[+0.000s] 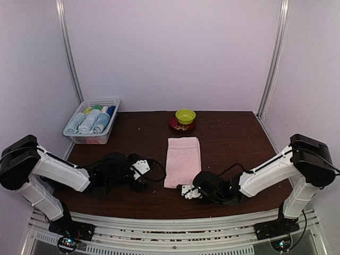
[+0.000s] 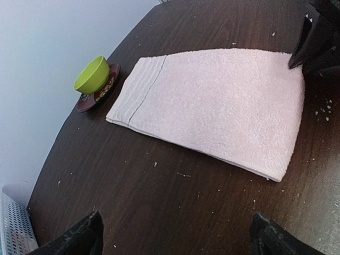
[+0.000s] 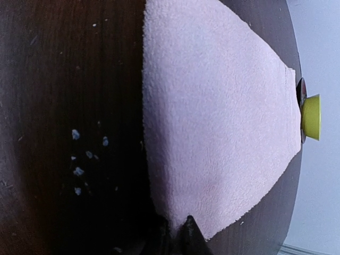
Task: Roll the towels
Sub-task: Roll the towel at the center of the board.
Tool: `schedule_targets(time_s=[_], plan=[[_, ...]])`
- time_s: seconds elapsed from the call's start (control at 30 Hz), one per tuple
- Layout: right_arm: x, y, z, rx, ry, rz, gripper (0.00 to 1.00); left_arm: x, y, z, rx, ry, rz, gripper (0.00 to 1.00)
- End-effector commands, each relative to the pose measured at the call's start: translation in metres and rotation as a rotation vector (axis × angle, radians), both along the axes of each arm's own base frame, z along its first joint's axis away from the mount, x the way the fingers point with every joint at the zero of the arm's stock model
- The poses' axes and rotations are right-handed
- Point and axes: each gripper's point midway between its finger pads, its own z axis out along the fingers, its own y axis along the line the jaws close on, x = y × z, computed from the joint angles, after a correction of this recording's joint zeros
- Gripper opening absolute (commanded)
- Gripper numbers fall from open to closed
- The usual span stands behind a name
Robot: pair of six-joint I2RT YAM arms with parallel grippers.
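Right end effector [image 3: 177, 238] is pinched nearly closed on the pink towel [image 1: 183, 159] at its 6 o'clock edge. Left end effector [image 2: 178, 236] gapes wide, empty, at the towel's 8 o'clock.

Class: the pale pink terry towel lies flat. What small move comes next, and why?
Probably bring the open left gripper to the near-left corner of the pale pink towel, which lies flat; only the right gripper is at a near corner.
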Motion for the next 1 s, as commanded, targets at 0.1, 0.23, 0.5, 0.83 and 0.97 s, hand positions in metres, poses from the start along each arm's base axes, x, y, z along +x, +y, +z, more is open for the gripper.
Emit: schedule_targets(time_s=[0.1, 0.23, 0.5, 0.83, 0.97], plan=[[-0.01, -0.004, -0.016, -0.043, 0.085, 0.01, 0.0, -0.007, -0.007, 0.021, -0.036, -0.114, -0.052, 0.98], [-0.012, 0.002, 0.0, 0.037, 0.158, 0.0, 0.0, -0.015, -0.009, 0.015, -0.013, -0.149, -0.099, 0.98], [-0.024, 0.01, 0.026, 0.179, 0.314, 0.015, 0.0, -0.039, -0.025, 0.0, 0.047, -0.212, -0.246, 0.96], [-0.016, 0.008, 0.024, 0.198, 0.404, -0.035, 0.0, -0.065, -0.062, -0.028, 0.155, -0.221, -0.38, 0.8], [-0.012, 0.006, 0.019, 0.191, 0.417, -0.055, 0.0, -0.063, -0.07, -0.041, 0.189, -0.213, -0.368, 0.68]])
